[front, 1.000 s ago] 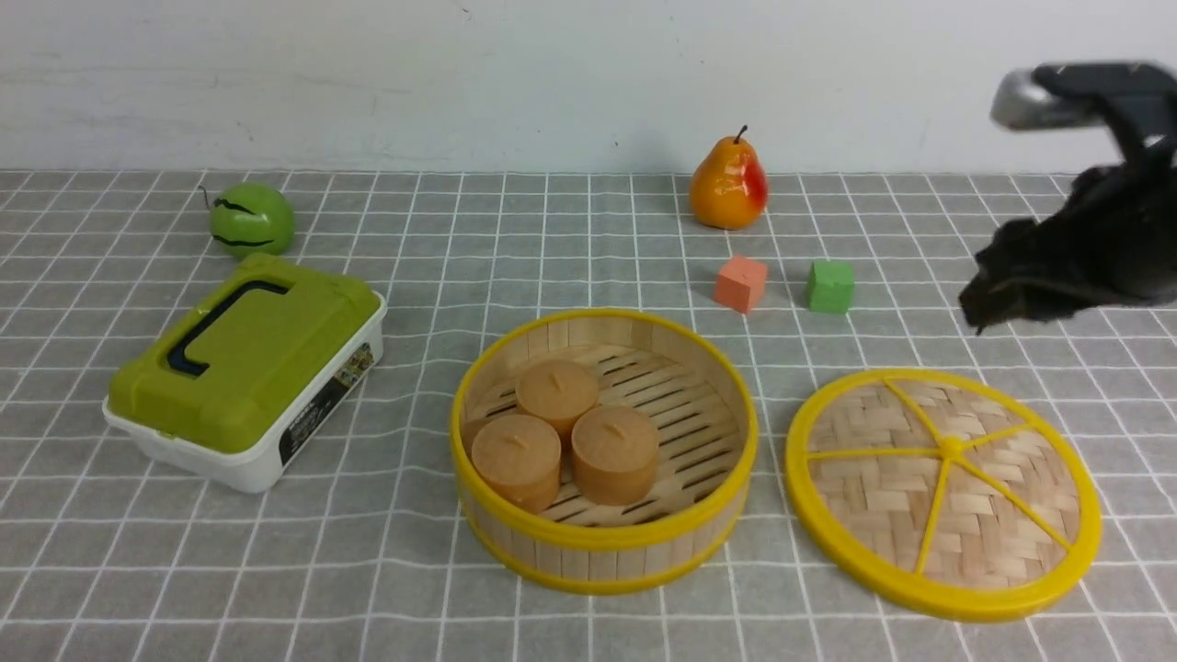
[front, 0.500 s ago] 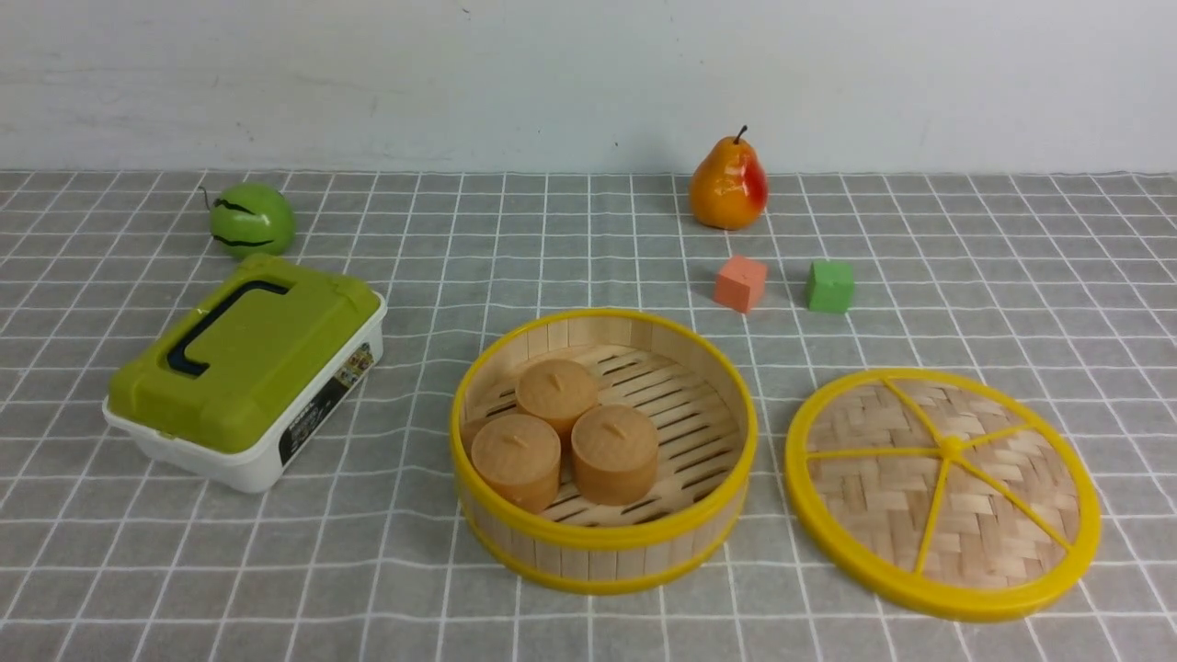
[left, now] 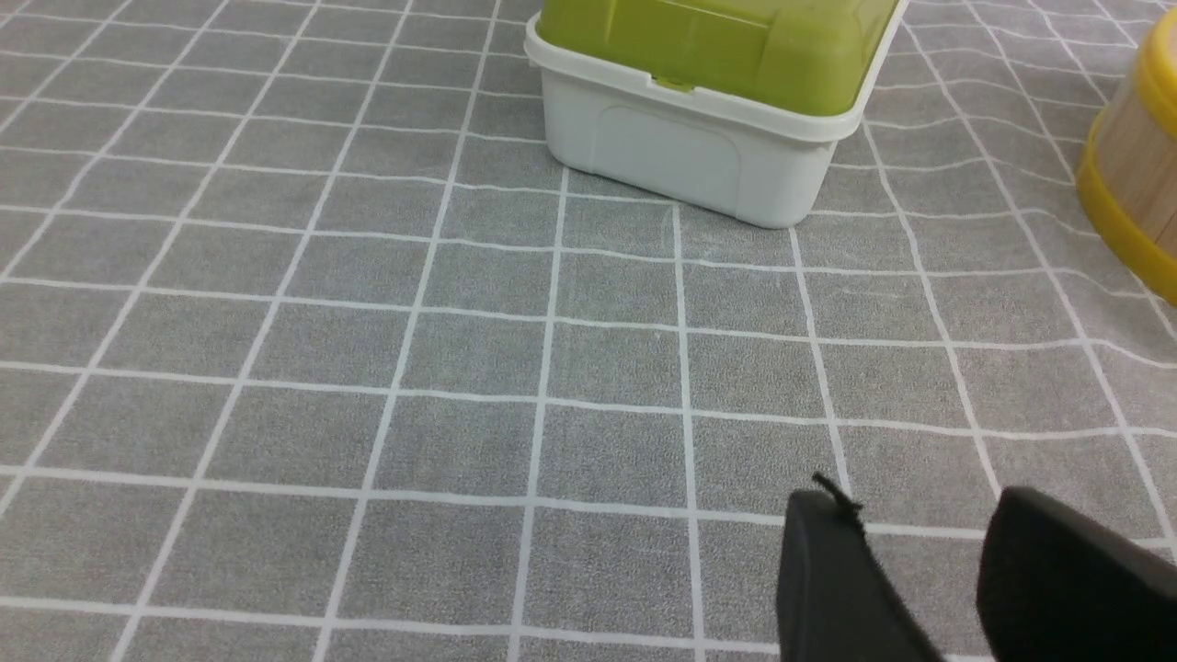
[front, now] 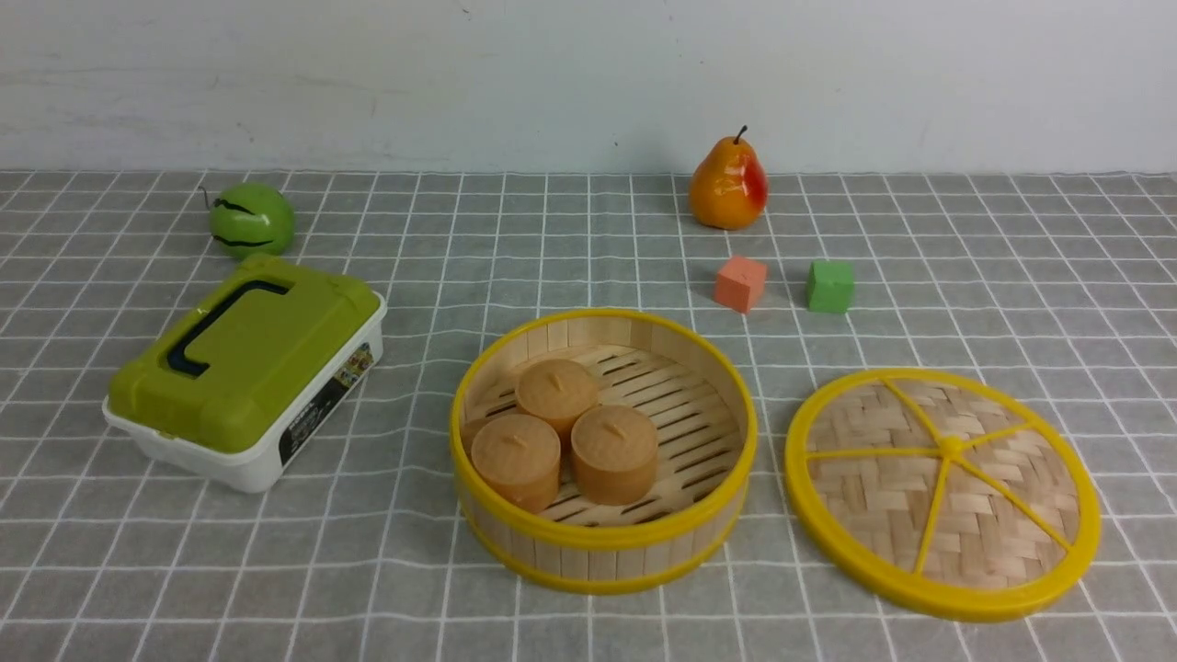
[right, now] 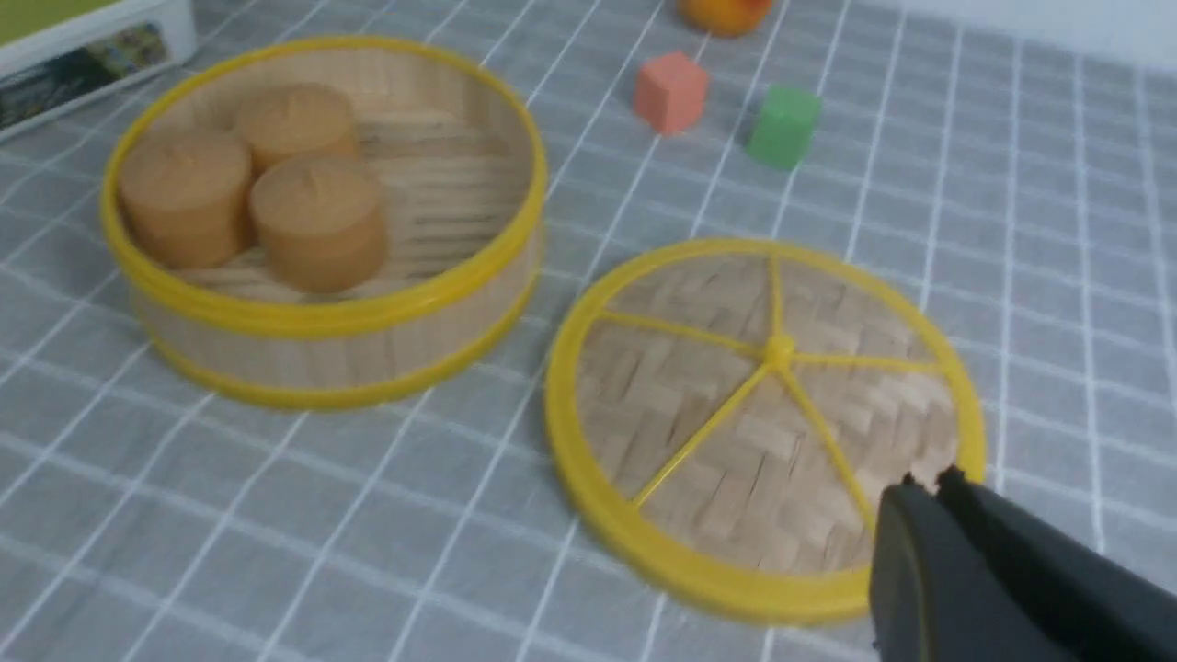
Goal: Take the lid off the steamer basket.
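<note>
The lid lies flat on the counter, spokes up, just beside the steamer basket on its right, with a narrow strip of grey checked cloth between the two; the basket stands uncovered, three tan round cakes bunched toward the left of its slatted floor; the right fingers are pressed together tip to tip with nothing between them, showing in front of the lid's edge in the right wrist view; the left fingers stand parted over bare cloth, gripping nothing, near the white box with the olive-green top; behind the basket sit a salmon cube and a green cube side by side; a pear stands farther back; a green round fruit lies behind the box.
</note>
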Action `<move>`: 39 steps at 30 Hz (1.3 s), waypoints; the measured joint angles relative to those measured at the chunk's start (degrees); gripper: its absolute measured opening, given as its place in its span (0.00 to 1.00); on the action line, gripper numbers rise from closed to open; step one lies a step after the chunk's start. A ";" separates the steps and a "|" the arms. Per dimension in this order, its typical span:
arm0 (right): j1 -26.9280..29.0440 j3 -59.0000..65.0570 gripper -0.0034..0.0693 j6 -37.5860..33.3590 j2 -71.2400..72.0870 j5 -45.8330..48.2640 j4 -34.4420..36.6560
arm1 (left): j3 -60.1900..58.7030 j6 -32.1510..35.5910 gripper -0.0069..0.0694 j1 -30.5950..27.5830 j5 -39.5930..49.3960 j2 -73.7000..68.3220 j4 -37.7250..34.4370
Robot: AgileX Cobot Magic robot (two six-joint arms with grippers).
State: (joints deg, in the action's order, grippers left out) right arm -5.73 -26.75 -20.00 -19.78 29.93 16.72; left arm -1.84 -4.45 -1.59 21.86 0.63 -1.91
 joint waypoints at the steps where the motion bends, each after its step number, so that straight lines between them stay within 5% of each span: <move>1: 0.00 3.99 0.03 -1.25 0.95 -6.14 1.42 | 0.00 0.00 0.40 0.00 0.00 0.00 0.00; 6: 0.00 15.83 0.04 -3.61 5.20 -25.45 5.01 | 0.00 0.00 0.40 0.00 0.00 0.00 0.00; 10: 0.21 23.50 0.05 -2.84 11.04 -29.93 5.51 | 0.00 0.00 0.40 0.00 0.00 0.00 0.00; 23: 6.90 28.26 0.06 26.78 20.39 -10.65 -16.35 | 0.00 0.00 0.40 0.00 0.11 0.00 0.00; 39: 6.85 27.77 0.09 28.77 20.39 -7.69 -16.72 | 0.00 0.00 0.40 0.00 0.17 0.00 0.00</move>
State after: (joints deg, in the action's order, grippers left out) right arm 1.12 1.02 8.77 0.61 22.24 0.00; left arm -1.84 -4.45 -1.59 22.03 0.63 -1.91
